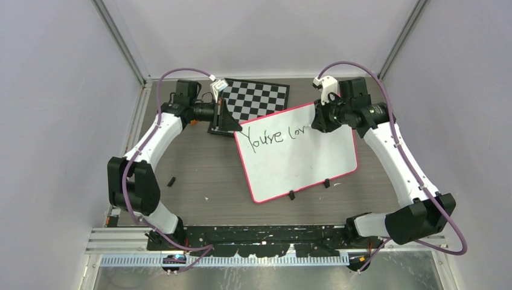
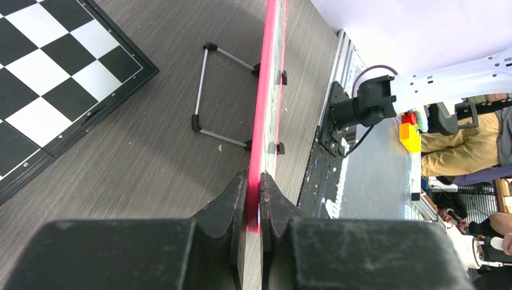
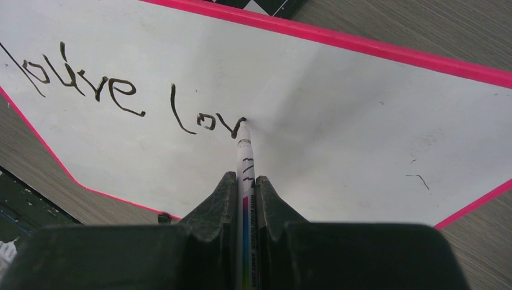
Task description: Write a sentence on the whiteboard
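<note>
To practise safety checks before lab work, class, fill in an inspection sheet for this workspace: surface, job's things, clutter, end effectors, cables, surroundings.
Surface: dark wood-grain table.
Job's things: pink-framed whiteboard; the sentence reads "You're lov"; marker tip on the board.
Clutter: checkerboard at the far side; small black piece near the left arm.
End effectors: left end effector shut on the whiteboard's edge; right end effector shut on the marker.
Cables: purple cables loop over both arms.
Surroundings: grey walls; seated person beyond the table.
</note>
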Robot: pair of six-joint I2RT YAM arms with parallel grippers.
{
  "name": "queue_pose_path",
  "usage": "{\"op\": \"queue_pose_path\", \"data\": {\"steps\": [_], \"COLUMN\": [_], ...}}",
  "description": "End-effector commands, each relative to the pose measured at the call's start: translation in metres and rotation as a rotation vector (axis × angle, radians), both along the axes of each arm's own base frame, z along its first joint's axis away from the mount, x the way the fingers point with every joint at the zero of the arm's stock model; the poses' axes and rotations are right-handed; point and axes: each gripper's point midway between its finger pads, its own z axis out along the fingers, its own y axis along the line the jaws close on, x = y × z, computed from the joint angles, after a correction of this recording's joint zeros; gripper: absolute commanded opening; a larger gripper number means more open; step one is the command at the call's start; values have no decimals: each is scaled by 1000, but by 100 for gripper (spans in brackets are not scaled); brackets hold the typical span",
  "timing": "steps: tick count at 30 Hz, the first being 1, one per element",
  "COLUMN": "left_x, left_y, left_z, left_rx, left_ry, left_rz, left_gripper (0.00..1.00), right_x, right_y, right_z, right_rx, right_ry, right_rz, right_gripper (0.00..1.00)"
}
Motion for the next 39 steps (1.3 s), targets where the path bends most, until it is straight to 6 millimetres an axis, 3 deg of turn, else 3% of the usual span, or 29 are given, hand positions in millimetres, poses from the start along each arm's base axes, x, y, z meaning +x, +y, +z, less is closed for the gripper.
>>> {"op": "queue_pose_path", "data": {"steps": [1,4,9,24,31,39], "left_x": [-11,-11,-11,-11,-9,-9], "left_y": [-10,-10,-10,-9,-10,-10], "left_z": [-10,-9,-7,-6,-6,-4], "left_rx": [36,35,37,40,40,39], "left_ry": [34,29,22,12,13,6], "left_rz": [-33,-34,-34,-33,-34,-35], "left_gripper": [0,0,0,0,0,0], "right_x": [7,-6,-17,6,14,19], "right_y": [-2,-3,-6,-10,-25,-15], "right_z": [26,26,11,0,9,16], "right_rx": [13,21,13,-29,-51,-10], "right_ry": [-89,-88,-53,-52,-77,-67], "right_rz": [-6,5,-1,-27,-60,-38], "right_gripper": [0,0,0,0,0,0]}}
